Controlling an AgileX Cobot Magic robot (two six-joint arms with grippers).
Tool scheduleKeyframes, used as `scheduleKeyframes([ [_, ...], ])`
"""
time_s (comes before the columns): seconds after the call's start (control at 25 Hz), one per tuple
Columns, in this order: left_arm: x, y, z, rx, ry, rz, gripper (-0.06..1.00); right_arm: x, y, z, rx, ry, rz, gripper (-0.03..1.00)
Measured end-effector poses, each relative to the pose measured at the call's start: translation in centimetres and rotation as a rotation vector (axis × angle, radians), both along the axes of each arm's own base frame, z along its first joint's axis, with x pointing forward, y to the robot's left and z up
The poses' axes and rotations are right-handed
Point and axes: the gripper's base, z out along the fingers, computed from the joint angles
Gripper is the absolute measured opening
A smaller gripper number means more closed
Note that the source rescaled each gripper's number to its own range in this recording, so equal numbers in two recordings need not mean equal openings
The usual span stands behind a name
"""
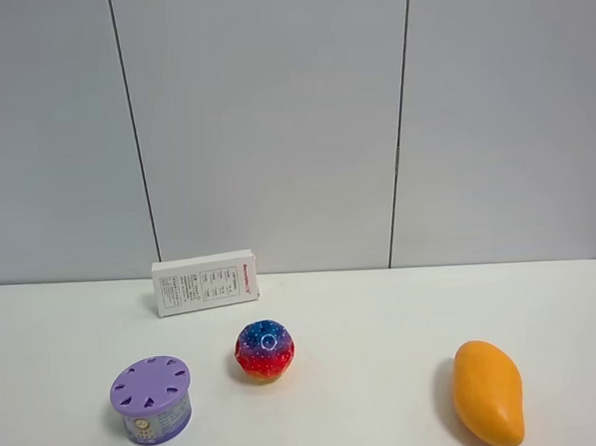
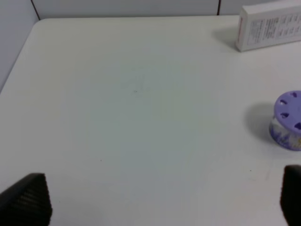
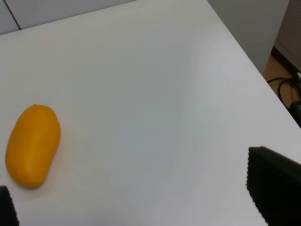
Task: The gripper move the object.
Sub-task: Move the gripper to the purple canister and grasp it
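Gaping left tool and right tool overlook white table, grey panelled wall.

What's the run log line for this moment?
left gripper: open, empty | right gripper: open, empty | purple can: on table, untouched

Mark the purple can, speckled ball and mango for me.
purple can (image 1: 151,396), exterior high view, lid near its front rim.
speckled ball (image 1: 265,351), exterior high view, middle.
mango (image 1: 489,393), exterior high view, mid-body.
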Motion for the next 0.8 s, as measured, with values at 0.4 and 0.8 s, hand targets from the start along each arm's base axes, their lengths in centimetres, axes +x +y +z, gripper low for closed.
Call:
scheduleKeyframes([
  [0.4,0.0,0.0,0.0,0.0,0.0,0.0,1.0,0.0,0.01,0.0,0.001,0.0,0.0,1.0],
  [0.8,0.02,-0.19,0.01,-0.019,-0.003,-0.013,1.0,0.0,0.01,0.0,0.001,0.0,0.0,1.0],
])
